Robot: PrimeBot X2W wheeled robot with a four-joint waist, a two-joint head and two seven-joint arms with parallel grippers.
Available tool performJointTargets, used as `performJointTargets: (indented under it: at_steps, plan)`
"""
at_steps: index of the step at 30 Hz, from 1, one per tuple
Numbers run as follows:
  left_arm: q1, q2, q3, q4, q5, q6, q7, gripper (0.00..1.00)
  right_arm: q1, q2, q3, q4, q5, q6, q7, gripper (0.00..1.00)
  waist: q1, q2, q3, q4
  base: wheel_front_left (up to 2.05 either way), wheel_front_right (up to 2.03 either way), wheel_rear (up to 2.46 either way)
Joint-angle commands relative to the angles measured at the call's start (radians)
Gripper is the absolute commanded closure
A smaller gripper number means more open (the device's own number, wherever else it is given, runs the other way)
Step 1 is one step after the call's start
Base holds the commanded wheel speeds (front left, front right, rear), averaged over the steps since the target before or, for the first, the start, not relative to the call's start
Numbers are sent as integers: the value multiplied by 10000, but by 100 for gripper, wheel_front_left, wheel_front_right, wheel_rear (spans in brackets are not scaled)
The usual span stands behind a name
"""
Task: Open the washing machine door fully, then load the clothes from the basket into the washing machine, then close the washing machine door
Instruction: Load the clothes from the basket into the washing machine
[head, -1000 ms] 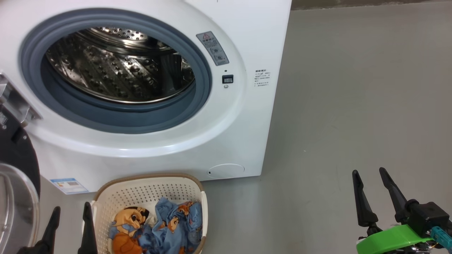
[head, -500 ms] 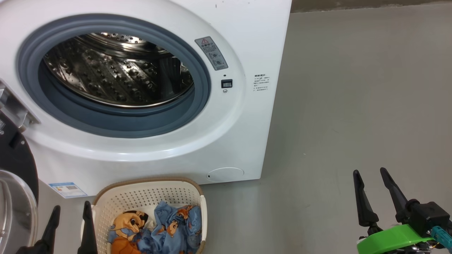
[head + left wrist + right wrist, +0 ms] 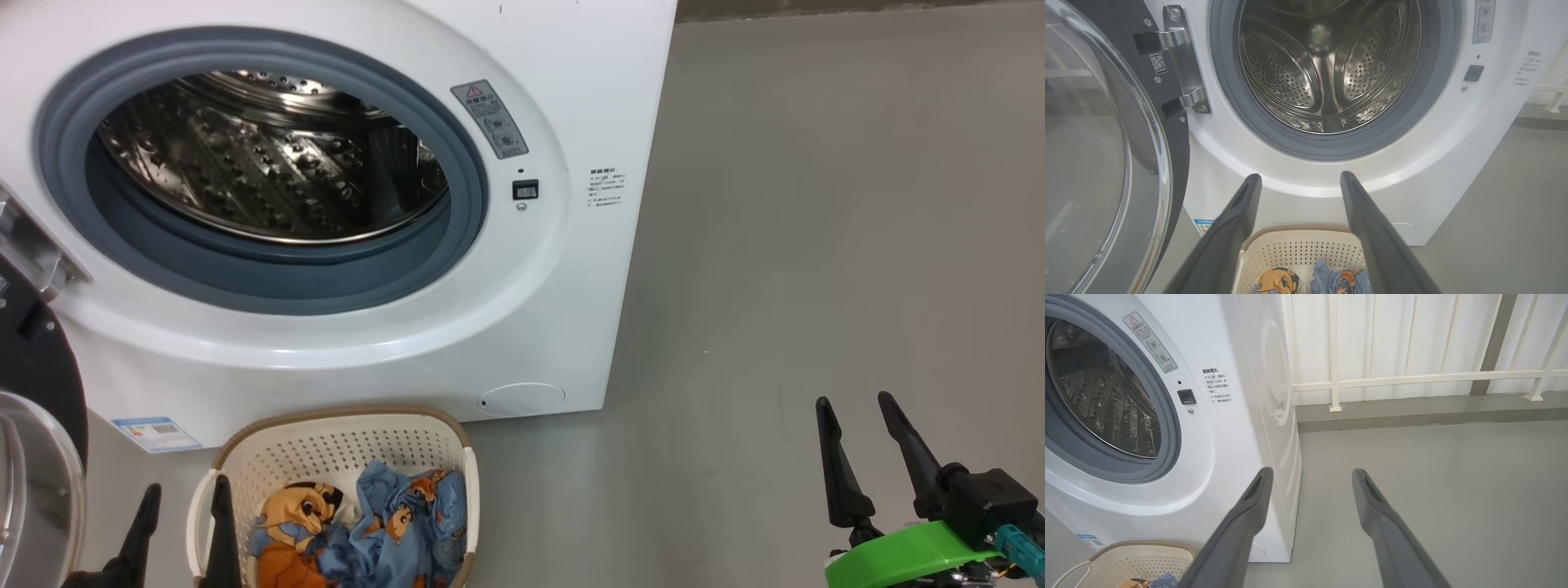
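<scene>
Washing machine (image 3: 531, 310): white front-loader, steel drum (image 3: 261, 163) exposed.
Washing machine door (image 3: 37, 384): swung wide on the hinge at the machine's left side.
Basket (image 3: 335, 412): on the floor, just before the machine's front.
Clothes (image 3: 384, 523): blue cartoon-print heap inside the basket.
Left gripper (image 3: 187, 483): jaws spread, empty, by the basket's left rim, facing the machine.
Right gripper (image 3: 854, 400): jaws spread, empty, well right of the machine.

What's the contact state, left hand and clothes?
Apart. Head view: the open left hand stands at the left rim of the basket, bare cream wall showing between its fingers and the clothes.
</scene>
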Motion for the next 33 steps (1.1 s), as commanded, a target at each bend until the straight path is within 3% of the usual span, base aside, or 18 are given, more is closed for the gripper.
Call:
performJointTargets:
  at_steps: [1, 22, 33]
  plan:
    - [-321, 114, 264, -125, -26, -43, -57, 0, -124, -40, 231, -202, -15, 16, -120, 0, 0, 0, 131, 16, 0, 0, 0]
    - [-1767, 114, -28, 1279, -192, -251, -57, 0, -806, -27, 265, -242, -150, 16, -120, 0, 0, 0, 2607, -51, 0, 0, 0]
    - [-3321, 443, -227, 2977, -223, -345, -57, 0, -1342, -24, 335, -430, -121, 16, -120, 0, 0, 0, 4129, -345, 0, 0, 0]
